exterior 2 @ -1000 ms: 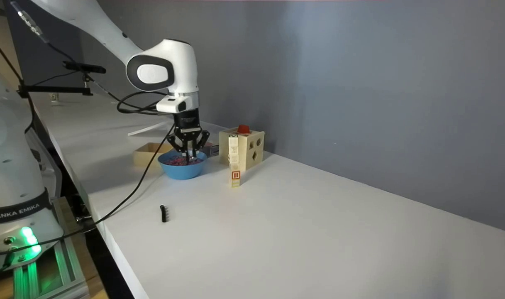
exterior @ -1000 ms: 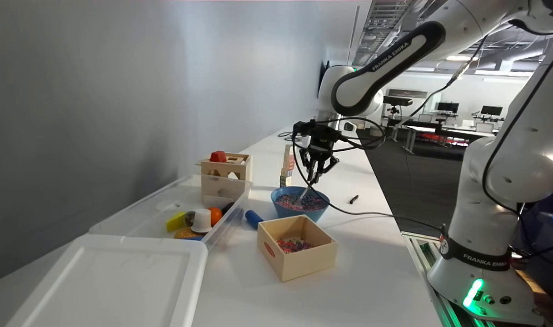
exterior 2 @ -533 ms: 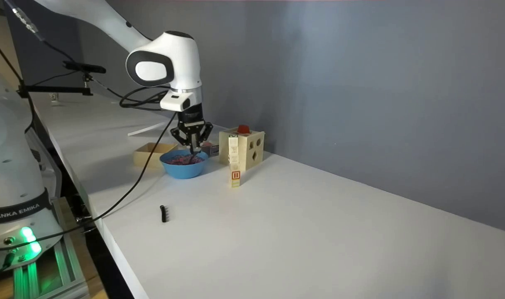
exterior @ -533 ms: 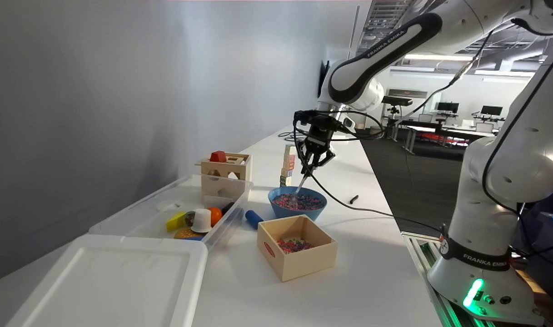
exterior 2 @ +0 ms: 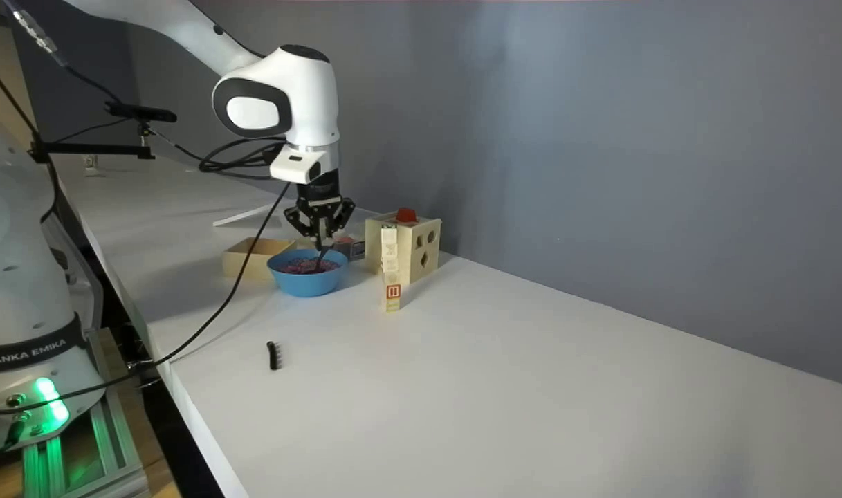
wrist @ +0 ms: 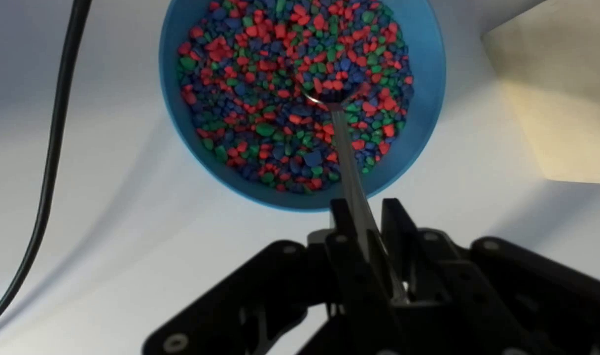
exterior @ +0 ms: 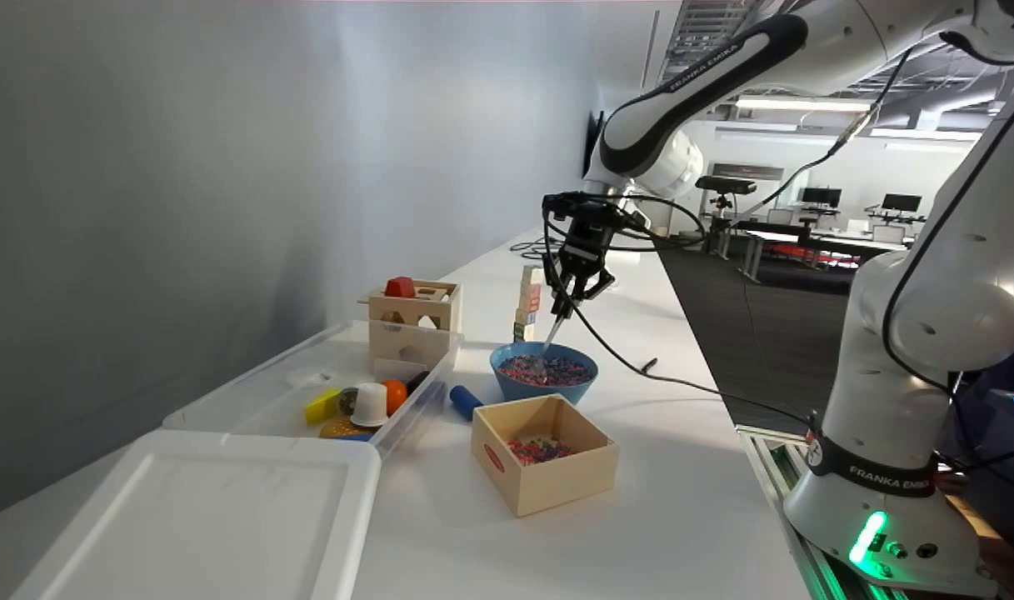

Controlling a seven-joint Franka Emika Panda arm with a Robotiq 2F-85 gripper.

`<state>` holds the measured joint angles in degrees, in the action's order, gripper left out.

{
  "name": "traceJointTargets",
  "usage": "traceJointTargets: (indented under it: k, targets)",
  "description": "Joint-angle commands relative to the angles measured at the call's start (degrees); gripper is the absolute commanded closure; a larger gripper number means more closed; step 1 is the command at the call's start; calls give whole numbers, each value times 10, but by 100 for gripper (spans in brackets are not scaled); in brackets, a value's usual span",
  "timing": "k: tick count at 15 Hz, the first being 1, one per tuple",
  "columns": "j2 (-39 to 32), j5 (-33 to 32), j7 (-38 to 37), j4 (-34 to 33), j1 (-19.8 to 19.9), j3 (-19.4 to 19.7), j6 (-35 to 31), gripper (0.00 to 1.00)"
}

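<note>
My gripper (wrist: 366,204) is shut on the handle of a metal spoon (wrist: 348,160), which also shows in an exterior view (exterior: 553,333). The spoon slants down into a blue bowl (wrist: 423,103) of red, green and blue pebbles (wrist: 265,129). Its tip is partly among the pebbles and has some on it. The bowl stands on the white table in both exterior views (exterior: 548,395) (exterior 2: 308,285), with my gripper (exterior: 563,310) (exterior 2: 322,243) just above its rim. An open wooden box (exterior: 569,485) near the bowl holds some similar pebbles.
Stacked blocks (exterior: 526,312) and a wooden shape box (exterior 2: 393,252) stand near the bowl. A clear bin (exterior: 282,400) with toys, a white lid (exterior: 240,508), a blue cylinder (exterior: 465,400) and a black clip (exterior 2: 274,355) lie about. A black cable (wrist: 53,148) hangs beside the bowl.
My gripper has risen slightly with the spoon, and more of its handle shows above the bowl. The bowl has shifted a little. The cable hangs slightly higher.
</note>
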<state>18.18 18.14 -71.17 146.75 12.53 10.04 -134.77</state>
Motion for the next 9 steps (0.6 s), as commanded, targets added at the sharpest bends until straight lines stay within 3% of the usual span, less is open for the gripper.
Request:
traceJointTargets:
  k: [1,3,9]
  targets:
    - [0,-107,-99,5,40,-52,-20,54]
    - [1,-189,-174,9,58,-80,-31,47]
    - [-10,-358,-316,3,61,-124,-1,5]
